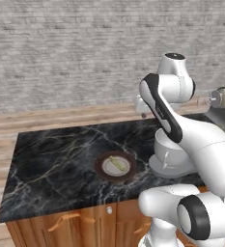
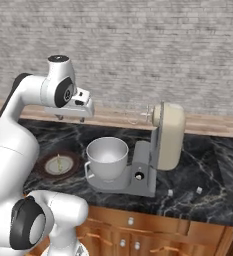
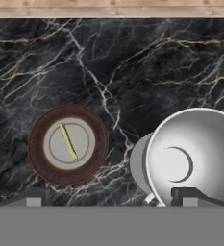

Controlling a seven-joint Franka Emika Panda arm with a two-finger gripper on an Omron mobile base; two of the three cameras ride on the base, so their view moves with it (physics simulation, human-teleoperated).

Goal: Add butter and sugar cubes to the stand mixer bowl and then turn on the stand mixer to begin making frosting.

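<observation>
Spread fingers point(image 3: 34, 198) high above plated butter point(image 3: 68, 141), apart.

The bench point(image 1: 56, 154) has a black marble top with pale veins and stands on wooden cabinets with drawers. Directly on it lies a round brown-rimmed plate point(image 1: 115, 166), near the front edge and about in the middle of its length; the butter point(image 1: 115, 163), a thin yellow-green stick, lies on the plate's pale centre. Just beside the plate, toward the right end, the stand mixer point(image 2: 153, 150) rests on its flat grey base, and the stand mixer bowl point(image 2: 107, 157) sits on this base, not on the marble itself. Two small white sugar cubes point(image 2: 170, 192) lie on the marble right of the mixer, near the front edge.
</observation>
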